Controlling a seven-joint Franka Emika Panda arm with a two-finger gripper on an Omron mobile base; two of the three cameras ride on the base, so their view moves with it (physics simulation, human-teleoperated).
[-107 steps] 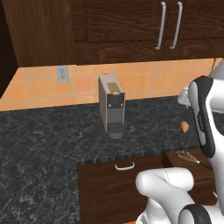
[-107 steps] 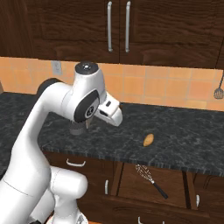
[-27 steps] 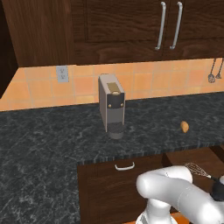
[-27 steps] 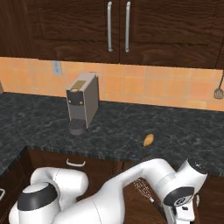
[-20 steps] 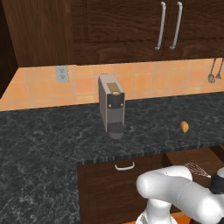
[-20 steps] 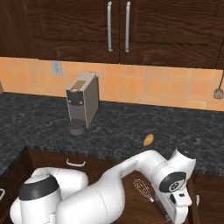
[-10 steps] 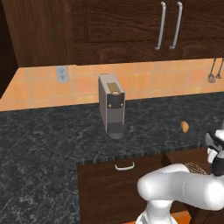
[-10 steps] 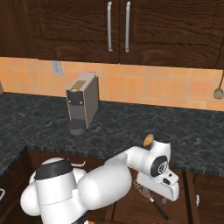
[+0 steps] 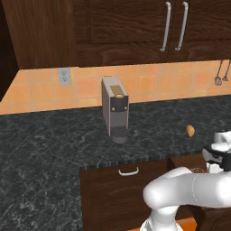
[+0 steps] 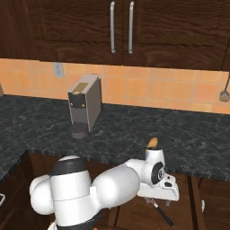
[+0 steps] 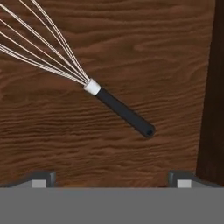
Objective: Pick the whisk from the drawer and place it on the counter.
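The whisk (image 11: 118, 107) lies flat on the wood floor of the open drawer (image 11: 131, 48). Its silvery wire loops fan toward the upper left of the hand view, and the slim dark handle points to the lower right. My gripper (image 11: 111, 179) hovers open above it, a fingertip on each side and nothing between them. From the right base camera, my gripper (image 10: 158, 203) hangs over the dark whisk handle (image 10: 161, 214) inside the drawer (image 10: 182, 211), below the front edge of the black speckled counter (image 10: 126, 130).
A grey coffee machine (image 10: 84, 105) stands on the counter at the left. A small orange-tan lump (image 10: 152, 143) lies near the counter's front edge just above my hand. The drawer's dark side wall (image 11: 211, 87) rises on the right. A shut drawer front (image 9: 128, 172) has a silver handle.
The arm has come down from above the counter into the drawer. Over the last second the hand shifted left and down a little, settling over the whisk, which has not moved.
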